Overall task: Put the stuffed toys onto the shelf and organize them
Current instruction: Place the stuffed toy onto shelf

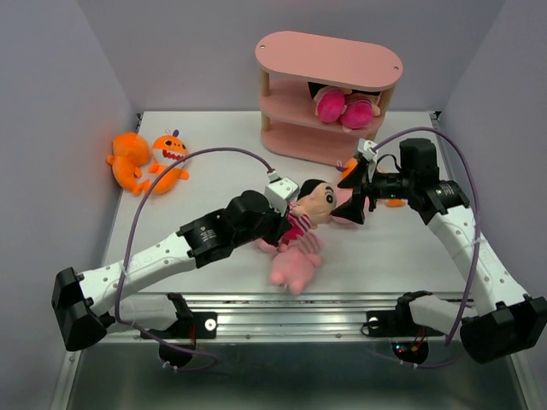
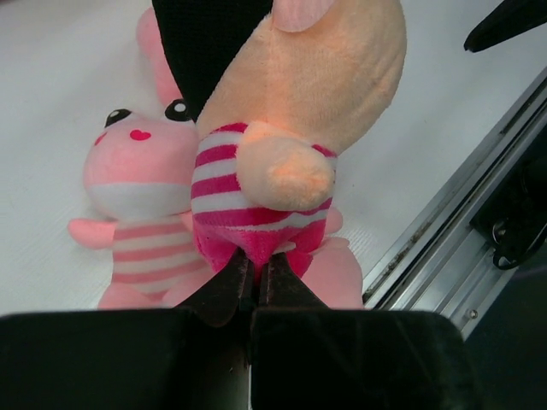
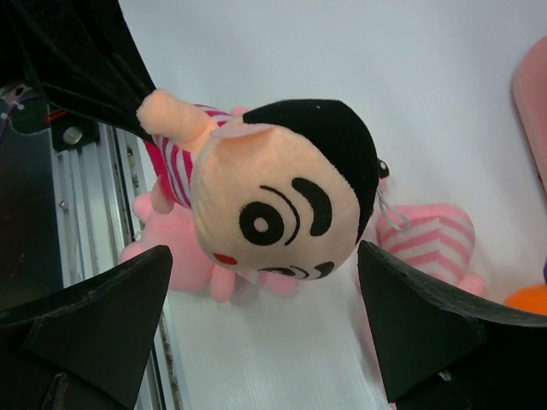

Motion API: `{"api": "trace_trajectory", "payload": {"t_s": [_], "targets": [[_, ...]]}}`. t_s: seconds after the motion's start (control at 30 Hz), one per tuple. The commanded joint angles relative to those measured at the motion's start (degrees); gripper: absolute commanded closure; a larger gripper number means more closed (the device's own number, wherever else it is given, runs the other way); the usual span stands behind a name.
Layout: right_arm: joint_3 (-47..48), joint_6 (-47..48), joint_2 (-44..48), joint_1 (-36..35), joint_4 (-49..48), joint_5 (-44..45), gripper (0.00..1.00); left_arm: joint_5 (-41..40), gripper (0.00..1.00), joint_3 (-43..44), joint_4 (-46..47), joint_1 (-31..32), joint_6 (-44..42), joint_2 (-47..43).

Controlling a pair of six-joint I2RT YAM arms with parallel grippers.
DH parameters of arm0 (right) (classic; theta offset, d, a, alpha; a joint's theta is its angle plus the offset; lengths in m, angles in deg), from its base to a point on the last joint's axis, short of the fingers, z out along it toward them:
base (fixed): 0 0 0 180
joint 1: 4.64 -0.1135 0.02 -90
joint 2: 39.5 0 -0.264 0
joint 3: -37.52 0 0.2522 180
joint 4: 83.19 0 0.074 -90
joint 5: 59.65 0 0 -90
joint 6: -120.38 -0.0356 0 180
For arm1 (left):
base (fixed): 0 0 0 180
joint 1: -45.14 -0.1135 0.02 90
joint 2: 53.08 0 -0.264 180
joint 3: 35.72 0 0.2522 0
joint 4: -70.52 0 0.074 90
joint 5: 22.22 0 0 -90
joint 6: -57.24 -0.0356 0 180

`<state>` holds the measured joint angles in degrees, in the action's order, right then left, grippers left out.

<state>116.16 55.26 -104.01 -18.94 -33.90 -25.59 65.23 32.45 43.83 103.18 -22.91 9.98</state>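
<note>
My left gripper (image 1: 286, 224) is shut on the magenta-striped bottom of a black-haired doll (image 1: 313, 202) and holds it above the table; the wrist view shows the fingers (image 2: 229, 286) pinching the doll (image 2: 273, 171). A pink striped pig (image 1: 295, 265) lies under it, also in the left wrist view (image 2: 137, 205). My right gripper (image 1: 355, 195) is open, its jaws wide on either side of the doll's face (image 3: 273, 205), not touching. A second pig (image 3: 427, 243) lies beyond. Two dolls (image 1: 342, 104) lie on the middle tier of the pink shelf (image 1: 329, 51). Two orange monsters (image 1: 149, 161) lie at the far left.
Another orange toy (image 1: 393, 202) lies by the right wrist, also at the right wrist view's edge (image 3: 526, 299). The metal rail (image 1: 291, 312) runs along the table's near edge. Grey walls close in on both sides.
</note>
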Motion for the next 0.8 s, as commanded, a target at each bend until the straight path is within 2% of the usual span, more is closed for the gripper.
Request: {"api": "trace_trajectory", "payload": {"t_s": [0.0, 0.1, 0.23, 0.37, 0.77], "targets": [[3.2, -0.7, 3.2, 0.1, -3.1, 6.1, 0.05, -4.1, 1.00, 4.6, 2.4, 0.1, -0.5, -0.4], [4.6, -3.2, 4.1, 0.1, -3.1, 13.9, 0.03, -4.6, 1.00, 5.4, 2.4, -3.8, -0.4, 0.2], [0.0, -5.0, 4.4, 0.6, -3.4, 17.4, 0.03, -1.6, 1.00, 9.0, 2.7, -11.8, -1.0, 2.6], [-4.1, -4.7, 5.0, 2.4, -4.1, 16.6, 0.02, -0.7, 1.00, 15.4, 1.8, -15.5, -0.6, 6.3], [-16.5, -4.1, 8.7, 9.5, -7.5, 8.0, 0.00, -2.6, 1.00, 36.6, -3.6, -23.1, 1.0, 26.1]]}}
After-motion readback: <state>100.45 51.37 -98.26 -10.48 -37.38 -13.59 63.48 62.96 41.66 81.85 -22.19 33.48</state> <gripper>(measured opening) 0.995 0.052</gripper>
